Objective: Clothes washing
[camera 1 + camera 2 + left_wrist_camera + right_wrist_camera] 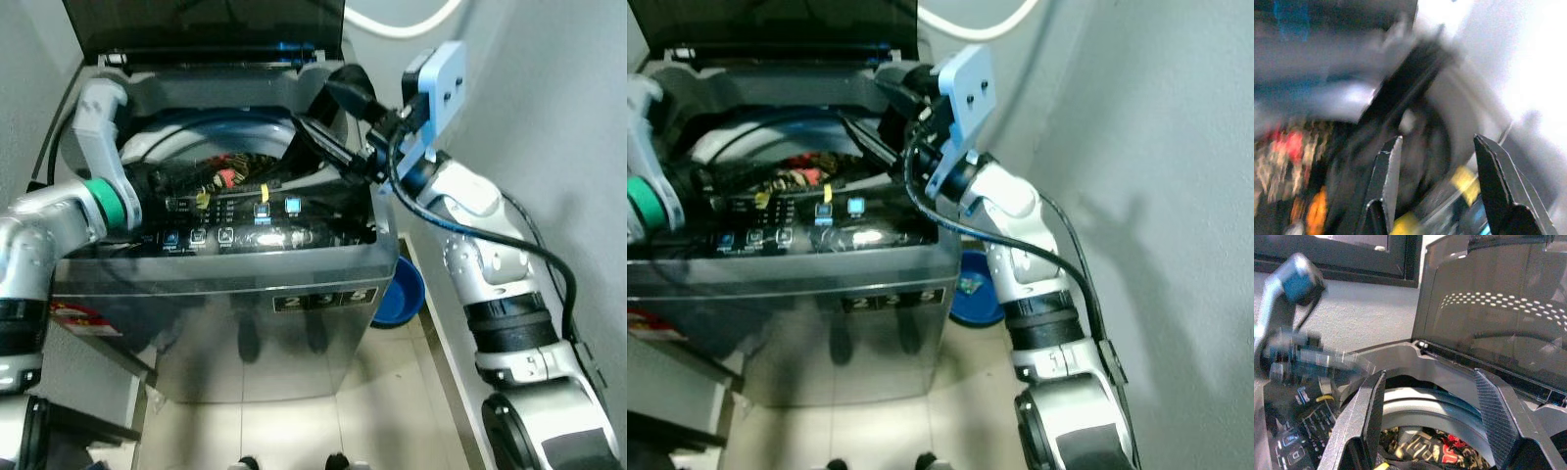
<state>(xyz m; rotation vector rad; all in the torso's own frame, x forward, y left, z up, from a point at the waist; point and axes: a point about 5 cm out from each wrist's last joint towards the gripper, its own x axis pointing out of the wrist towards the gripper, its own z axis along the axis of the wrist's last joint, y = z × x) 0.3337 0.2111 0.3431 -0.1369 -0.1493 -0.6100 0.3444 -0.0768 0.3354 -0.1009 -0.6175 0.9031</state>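
On the left, the robot's left hand [1432, 196] hangs over the near left rim of the top-loading washing machine [245, 294], its two black fingers [1383, 181] spread apart with nothing between them; its wrist view is blurred. Moving across, the machine's lid [196, 24] stands raised at the back, and the clothes [220, 174] lie down in the drum, a dark tangled heap with red and yellow patches, just behind the lit control panel [230, 227]. They look soft and limp; I'd judge them light if dry, heavier and clingy if wet, and likely to trail and snag on the rim. A pinch on a bunched fold near the top of the heap seems the best hold. Further right, the right hand [1427, 431] hovers at the drum's right rim, fingers wide and empty, pointing inward. A blue basin [400, 294] sits on the tiled floor [294, 421] beside the machine, against the wall [549, 127].
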